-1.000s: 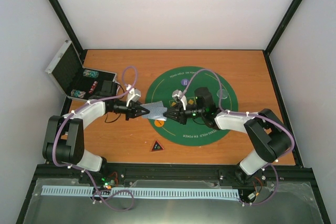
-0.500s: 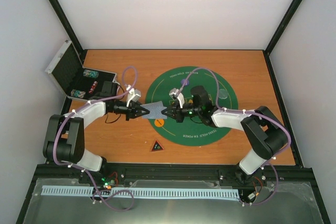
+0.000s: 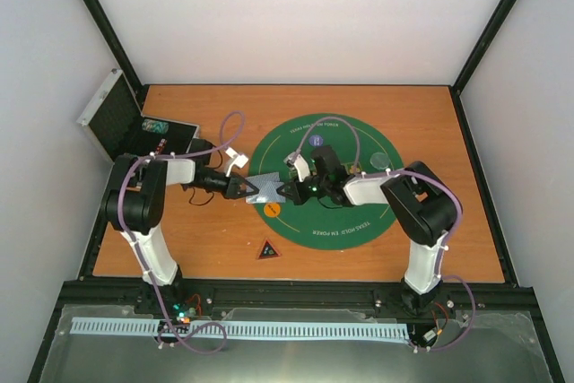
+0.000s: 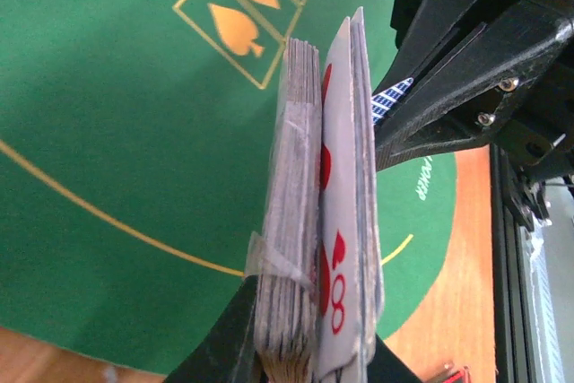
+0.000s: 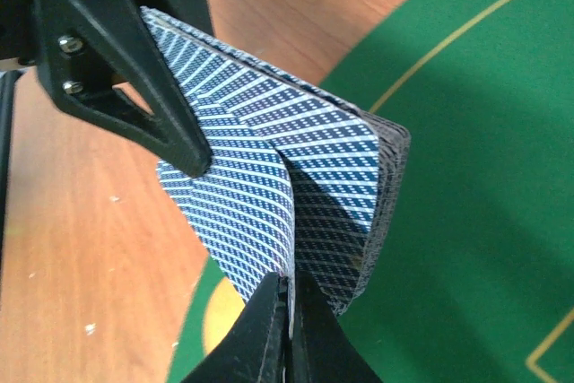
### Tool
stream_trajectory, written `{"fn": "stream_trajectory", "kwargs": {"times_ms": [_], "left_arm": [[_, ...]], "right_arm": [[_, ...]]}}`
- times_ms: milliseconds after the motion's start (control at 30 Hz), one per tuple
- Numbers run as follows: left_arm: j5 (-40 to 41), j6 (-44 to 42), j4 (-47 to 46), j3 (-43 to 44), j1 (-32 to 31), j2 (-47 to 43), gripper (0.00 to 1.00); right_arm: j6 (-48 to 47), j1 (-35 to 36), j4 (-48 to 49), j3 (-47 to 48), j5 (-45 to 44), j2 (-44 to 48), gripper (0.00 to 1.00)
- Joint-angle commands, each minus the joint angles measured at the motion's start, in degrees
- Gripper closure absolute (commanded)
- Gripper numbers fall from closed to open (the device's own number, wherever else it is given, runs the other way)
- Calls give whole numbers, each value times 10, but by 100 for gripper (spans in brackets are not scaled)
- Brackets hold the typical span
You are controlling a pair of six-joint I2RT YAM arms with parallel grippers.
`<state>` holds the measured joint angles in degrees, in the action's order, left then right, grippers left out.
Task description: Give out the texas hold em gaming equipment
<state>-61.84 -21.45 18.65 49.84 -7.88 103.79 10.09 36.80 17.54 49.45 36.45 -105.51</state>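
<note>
Top external: dealing. Left gripper [image 3: 244,188] clamps blue-backed card deck [image 3: 265,184] at round green mat's [image 3: 359,221] nine o'clock; right gripper [image 3: 282,191] pinches one card [image 5: 238,213]; next, pull free.

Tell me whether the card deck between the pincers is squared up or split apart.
Split apart. In the left wrist view a few cards stand off from the main pack; the right pincer pinches the outer card.

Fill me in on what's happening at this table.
Both arms meet over the green mat's left edge with a deck of cards between them. The left pincer is clamped on one end of the deck. The right pincer pinches the opposite end, where a few cards stand apart from the rest. An orange chip, a purple chip and the triangle lie untouched.
</note>
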Motion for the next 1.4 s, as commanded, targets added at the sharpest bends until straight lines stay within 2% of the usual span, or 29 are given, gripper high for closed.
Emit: {"fn": "stream_trajectory", "kwargs": {"times_ms": [0, 100, 233, 467, 667, 933, 1167, 1367], "left_arm": [[19, 51, -8, 38, -1, 35, 91], [29, 64, -3, 54, 6, 67, 89], [36, 78, 4, 69, 16, 97, 81], [43, 85, 6, 73, 16, 107, 71], [44, 86, 5, 73, 17, 107, 70], [46, 85, 7, 73, 17, 108, 78], [47, 84, 7, 72, 17, 106, 99], [65, 66, 20, 78, 18, 82, 99]], "right_arm": [[17, -13, -16, 42, -29, -39, 97], [28, -21, -17, 47, -35, -54, 97], [31, -24, -35, 62, -36, -72, 97], [30, -27, -45, 72, -35, -81, 97], [26, -33, -60, 70, -35, -71, 97], [20, -53, -73, 44, -33, -2, 97], [7, -91, -110, 19, -41, 89, 97], [42, -158, -134, 1, -53, 213, 97]]}}
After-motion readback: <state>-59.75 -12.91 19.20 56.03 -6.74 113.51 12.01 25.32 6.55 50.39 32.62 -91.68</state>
